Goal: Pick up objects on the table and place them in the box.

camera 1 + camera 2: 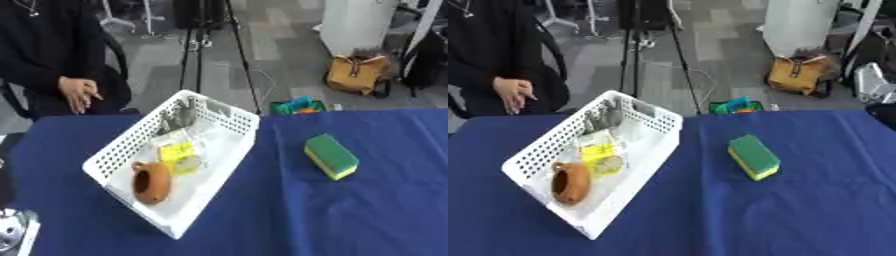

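Note:
A green sponge with a yellow underside (331,156) lies on the blue table (350,215), right of centre. The white perforated box (131,145) stands slantwise at the centre left. Inside it lie a brown clay teapot (151,182), a yellow packet (178,152) and a grey metallic item (179,116) at the far end. Only a silver and black part of my left hand (9,234) shows, in the lower left corner, well away from the box. A silver and black piece of my right arm (875,84) shows at the right edge of the right eye view; its hand is hidden.
A seated person in black is behind the table's far left corner, with a hand (79,94) resting off the table. A tripod (214,50), a tan bag (357,74) and a green item (297,106) are on the floor beyond the far edge.

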Controlling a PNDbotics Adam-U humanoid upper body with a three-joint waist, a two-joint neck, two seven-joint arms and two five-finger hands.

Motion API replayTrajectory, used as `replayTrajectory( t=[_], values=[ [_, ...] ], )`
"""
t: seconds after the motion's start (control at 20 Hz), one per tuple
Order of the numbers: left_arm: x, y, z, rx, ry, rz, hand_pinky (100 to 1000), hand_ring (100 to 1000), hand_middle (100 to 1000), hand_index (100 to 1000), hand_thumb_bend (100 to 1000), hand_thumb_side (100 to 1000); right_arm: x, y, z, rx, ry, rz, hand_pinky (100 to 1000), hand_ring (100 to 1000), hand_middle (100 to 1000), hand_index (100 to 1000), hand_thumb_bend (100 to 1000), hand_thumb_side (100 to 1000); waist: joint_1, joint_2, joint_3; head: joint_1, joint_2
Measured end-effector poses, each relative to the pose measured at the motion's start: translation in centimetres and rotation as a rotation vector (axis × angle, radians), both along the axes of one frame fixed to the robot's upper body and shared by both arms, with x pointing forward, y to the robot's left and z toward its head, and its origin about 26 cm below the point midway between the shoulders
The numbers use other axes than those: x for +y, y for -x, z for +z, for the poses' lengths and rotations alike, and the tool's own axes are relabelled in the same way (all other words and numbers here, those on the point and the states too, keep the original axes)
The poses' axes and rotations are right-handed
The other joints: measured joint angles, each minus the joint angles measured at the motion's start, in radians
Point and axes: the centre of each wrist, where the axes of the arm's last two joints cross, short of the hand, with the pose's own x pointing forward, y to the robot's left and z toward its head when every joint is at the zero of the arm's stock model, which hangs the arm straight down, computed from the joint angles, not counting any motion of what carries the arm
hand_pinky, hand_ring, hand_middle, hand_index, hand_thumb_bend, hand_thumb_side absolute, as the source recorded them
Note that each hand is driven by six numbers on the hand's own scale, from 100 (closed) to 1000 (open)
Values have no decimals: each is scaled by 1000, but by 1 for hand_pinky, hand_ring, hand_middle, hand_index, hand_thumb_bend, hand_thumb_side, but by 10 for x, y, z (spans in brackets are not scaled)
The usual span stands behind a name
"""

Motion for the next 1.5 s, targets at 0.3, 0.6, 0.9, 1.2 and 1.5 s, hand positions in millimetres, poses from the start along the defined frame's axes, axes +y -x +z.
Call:
replayTrajectory(
  t=[0.3, 0.6, 0.9, 1.2, 1.5],
  values=[
    [-1, 0, -1, 14, -8, -8, 779, 693, 825, 805, 100, 1000, 21, 2, 32, 148, 92, -62, 867, 881, 884, 991, 100, 797, 2, -7, 6, -13, 0],
    [-3, 0, -2, 24, -12, -22, 778, 693, 825, 804, 100, 1000, 34, -14, 41, 294, 201, -82, 903, 913, 902, 999, 100, 828, 1, -14, 13, -24, 1],
    [-4, 0, -2, 30, -18, -33, 777, 693, 825, 803, 100, 1000, 35, -47, 39, 448, 353, -81, 910, 925, 903, 1000, 100, 871, -7, -18, 16, -32, 9],
    [-6, 0, -3, 37, -22, -43, 776, 692, 825, 801, 100, 1000, 24, -78, 23, 577, 391, -120, 880, 916, 896, 1000, 100, 901, -8, -23, 19, -38, 10],
    [-6, 0, -3, 38, -20, -46, 775, 691, 827, 799, 100, 1000, 20, -94, -1, 624, 347, -162, 869, 915, 900, 1000, 100, 927, -8, -23, 19, -38, 9]
  ],
)
